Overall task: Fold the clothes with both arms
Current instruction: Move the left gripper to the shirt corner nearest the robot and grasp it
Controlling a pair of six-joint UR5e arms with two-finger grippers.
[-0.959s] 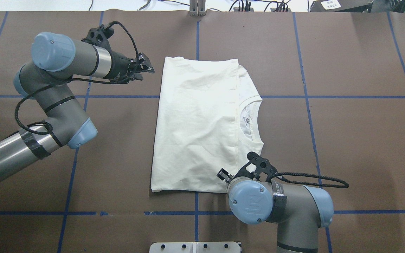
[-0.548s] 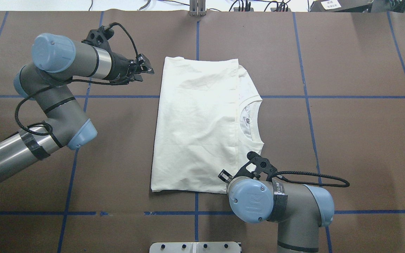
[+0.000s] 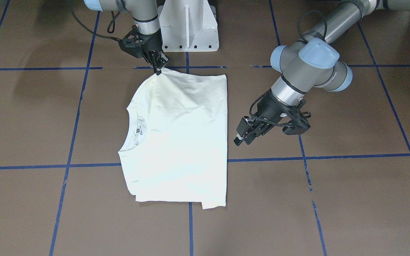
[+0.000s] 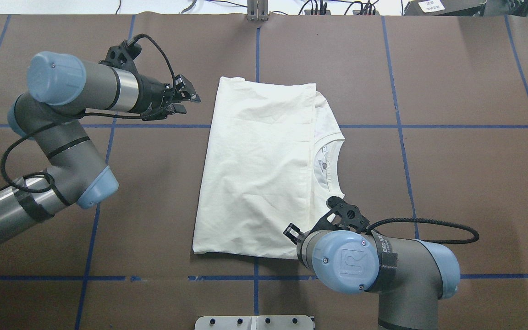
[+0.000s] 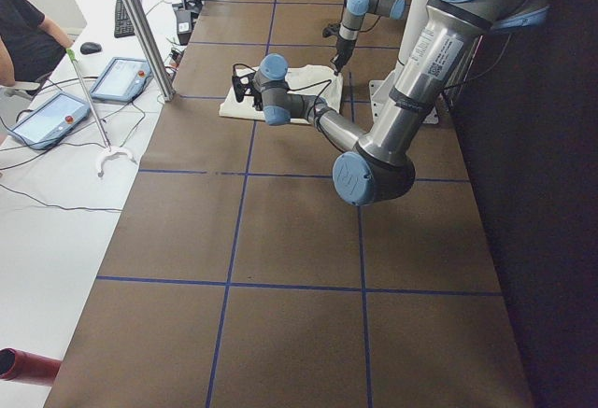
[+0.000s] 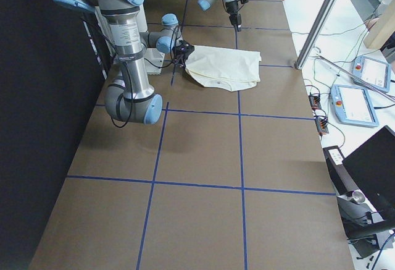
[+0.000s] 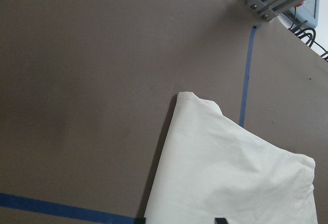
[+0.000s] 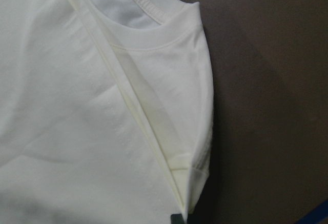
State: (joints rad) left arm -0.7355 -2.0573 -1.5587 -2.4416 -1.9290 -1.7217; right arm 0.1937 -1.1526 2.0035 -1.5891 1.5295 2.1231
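The cream shirt [image 4: 255,169] lies folded flat mid-table with its plain side up and its collar [image 4: 332,160] toward the robot's right. It also shows in the front view [image 3: 180,135]. My right gripper [image 3: 158,70] is shut on the shirt's near corner by the shoulder. In the right wrist view that corner [image 8: 192,183] sits at the fingertips. From overhead, the right wrist hides those fingers. My left gripper [image 4: 189,101] hovers open just off the far left corner of the shirt [image 7: 230,172], touching nothing.
The white pedestal base [image 3: 187,28] stands right behind the right gripper. An aluminium post [image 4: 257,11] rises at the table's far edge. Blue tape lines cross the brown table [image 4: 452,183]. A person [image 5: 28,35] and tablets [image 5: 121,79] are beyond the far edge.
The right arm has risen a little, and the shirt has shifted and turned slightly with it. The left gripper has drawn a little back toward the base.
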